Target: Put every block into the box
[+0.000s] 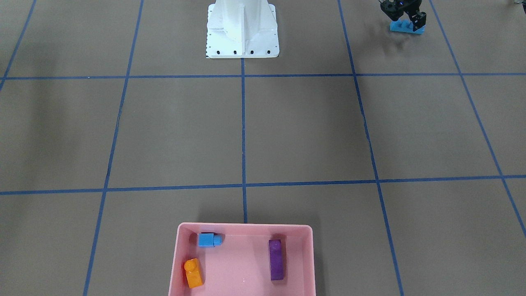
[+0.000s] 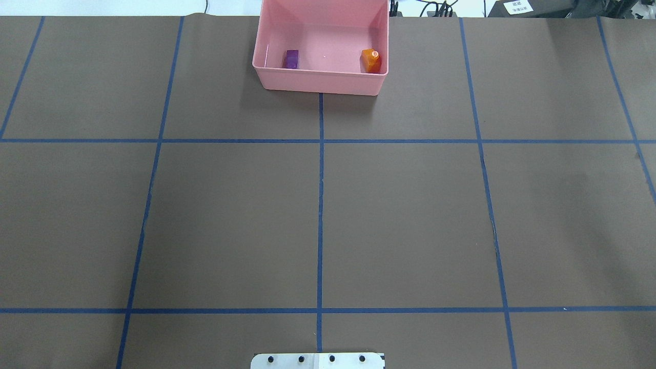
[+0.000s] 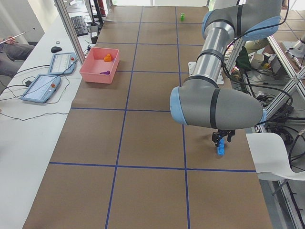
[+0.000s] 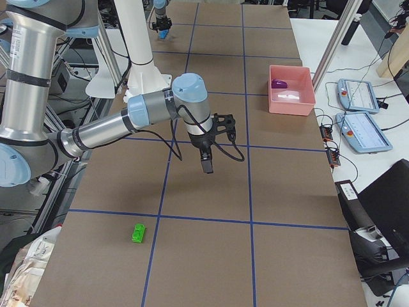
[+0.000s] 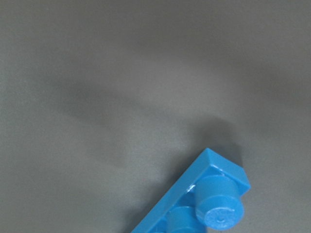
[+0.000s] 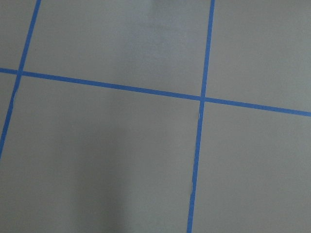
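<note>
Front view: pale pink box [image 1: 246,225] at the near edge holds orange brick [image 1: 193,273], small blue brick [image 1: 209,239] and purple brick [image 1: 276,260]. The brown gridded surface [image 1: 308,131] lies open beyond. Far right, the left pincer [image 1: 407,21] straddles the long blue brick [image 1: 399,27]; grip indiscernible. Right pincer [image 4: 208,166]: wide open; green brick [image 4: 138,233] lies apart.

Brown table [image 2: 410,220], blue tape grid [image 2: 320,205], pink box [image 2: 320,82] (far edge), green brick [image 4: 138,233], white robot base [image 1: 242,33]

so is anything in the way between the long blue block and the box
Nothing visible does. Between the long blue block, at the left gripper, and the pink box lies only bare table with blue tape lines; the white robot base stands aside.
</note>
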Motion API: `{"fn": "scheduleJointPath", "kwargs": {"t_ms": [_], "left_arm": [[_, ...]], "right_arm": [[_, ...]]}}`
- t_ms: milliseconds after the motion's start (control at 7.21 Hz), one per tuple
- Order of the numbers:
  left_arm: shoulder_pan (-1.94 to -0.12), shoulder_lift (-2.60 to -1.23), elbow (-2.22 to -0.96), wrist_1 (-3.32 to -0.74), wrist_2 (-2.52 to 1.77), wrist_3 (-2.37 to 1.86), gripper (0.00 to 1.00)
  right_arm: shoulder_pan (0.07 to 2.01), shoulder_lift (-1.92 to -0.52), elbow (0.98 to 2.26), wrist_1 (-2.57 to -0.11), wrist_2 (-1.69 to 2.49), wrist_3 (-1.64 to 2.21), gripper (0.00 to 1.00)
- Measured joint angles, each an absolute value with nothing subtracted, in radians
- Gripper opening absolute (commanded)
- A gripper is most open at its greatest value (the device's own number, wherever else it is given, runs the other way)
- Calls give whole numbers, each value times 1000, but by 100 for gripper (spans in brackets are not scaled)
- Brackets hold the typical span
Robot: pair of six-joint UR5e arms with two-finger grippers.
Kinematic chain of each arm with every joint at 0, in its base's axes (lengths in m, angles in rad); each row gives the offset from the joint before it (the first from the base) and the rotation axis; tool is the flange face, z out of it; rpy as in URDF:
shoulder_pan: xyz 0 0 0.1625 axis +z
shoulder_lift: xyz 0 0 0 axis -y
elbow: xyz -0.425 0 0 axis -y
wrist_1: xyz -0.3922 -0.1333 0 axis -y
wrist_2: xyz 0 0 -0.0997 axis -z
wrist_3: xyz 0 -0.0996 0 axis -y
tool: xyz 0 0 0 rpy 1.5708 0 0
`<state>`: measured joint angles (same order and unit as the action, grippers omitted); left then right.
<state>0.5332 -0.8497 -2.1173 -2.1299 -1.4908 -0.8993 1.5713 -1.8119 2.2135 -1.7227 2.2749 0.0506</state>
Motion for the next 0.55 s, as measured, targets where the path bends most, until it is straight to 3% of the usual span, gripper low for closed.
{"fn": "scheduleJointPath", "kwargs": {"t_ms": [139,555], "left_arm": [[533,-850,-2119,-2142,-1494,-901,0],[529,-849,-2127,-2174,-1493,-904,0]], "right_arm": [[1570,-1812,2214,-1723,2275,51,100],[1569,-1808,2214,-1723,2276,51,100]]}}
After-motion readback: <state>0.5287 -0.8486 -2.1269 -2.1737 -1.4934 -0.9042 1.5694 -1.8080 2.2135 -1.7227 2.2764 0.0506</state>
